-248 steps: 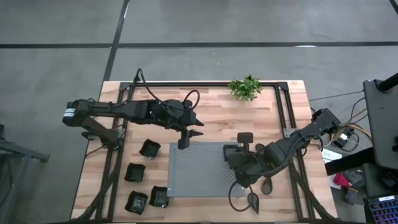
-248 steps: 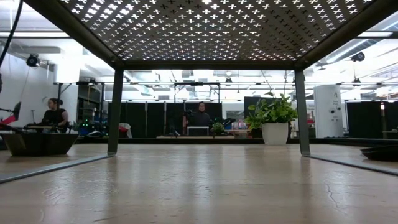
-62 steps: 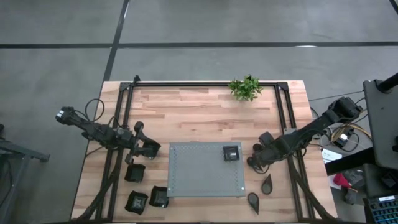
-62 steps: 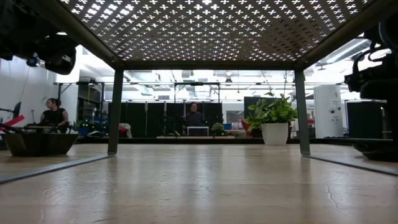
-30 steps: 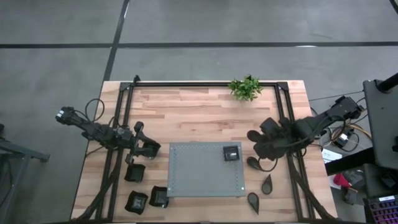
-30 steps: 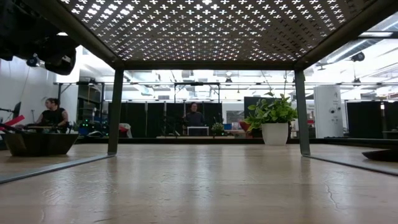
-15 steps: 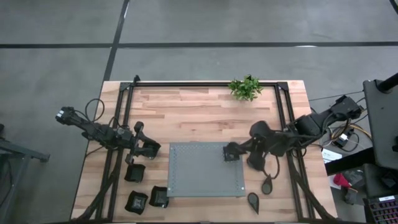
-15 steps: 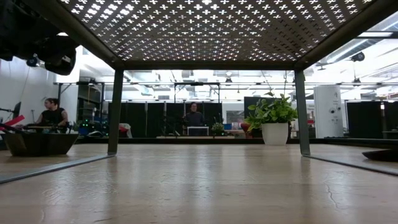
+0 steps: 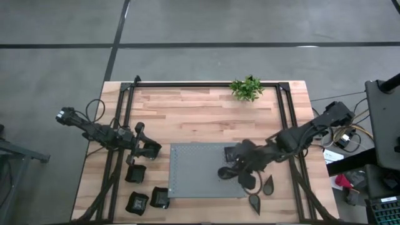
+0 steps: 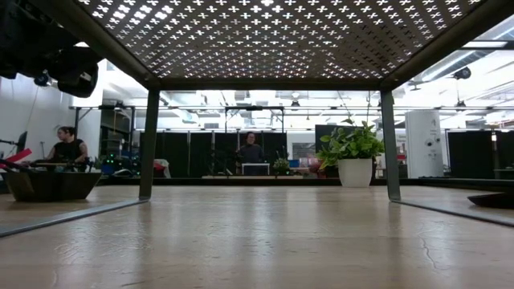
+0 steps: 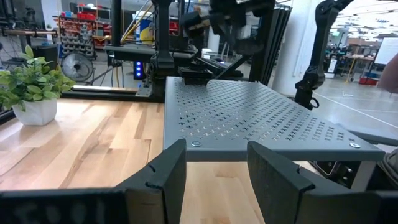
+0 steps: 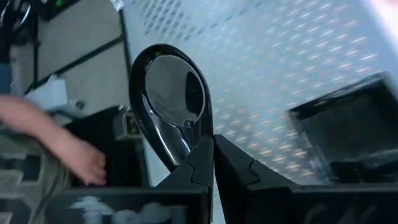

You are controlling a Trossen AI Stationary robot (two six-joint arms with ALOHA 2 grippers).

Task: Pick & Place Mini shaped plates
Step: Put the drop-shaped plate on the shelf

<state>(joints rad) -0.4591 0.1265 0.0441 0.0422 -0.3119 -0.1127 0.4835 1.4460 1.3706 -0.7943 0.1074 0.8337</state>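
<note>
My right gripper [image 9: 226, 172] hovers over the right part of the grey dotted mat [image 9: 194, 175], shut on a glossy black teardrop plate [image 12: 171, 87]. A small square black plate [image 9: 232, 153] lies on the mat close by. Two more teardrop plates [image 9: 269, 184] [image 9: 254, 201] lie flat on the wood to the right of the mat. Four square black plates [image 9: 134, 173] [image 9: 137, 202] [image 9: 160, 197] sit on the wood to the left of the mat. My left gripper [image 11: 214, 171] waits open at the mat's left edge and points level at it. My right gripper pinches the teardrop plate by its narrow pointed end [image 12: 189, 132] between the two shut fingers [image 12: 233, 163]. The fingers slant down from the table's right side and lie along the plate's length. The plate sticks out beyond the fingertips, lifted clear above the mat.
A small green plant [image 9: 246, 88] stands at the far edge. A black frame [image 9: 206, 84] runs around the tabletop. The mat stands raised on legs [image 10: 148, 144]. Bare wood lies between the mat and the plant.
My right gripper has swung from beside the mat's right edge toward the table's left and near edges. It now stands over the mat and has tipped downward and rolled. It has stayed shut on the teardrop plate, which has travelled with it, clear of the table.
</note>
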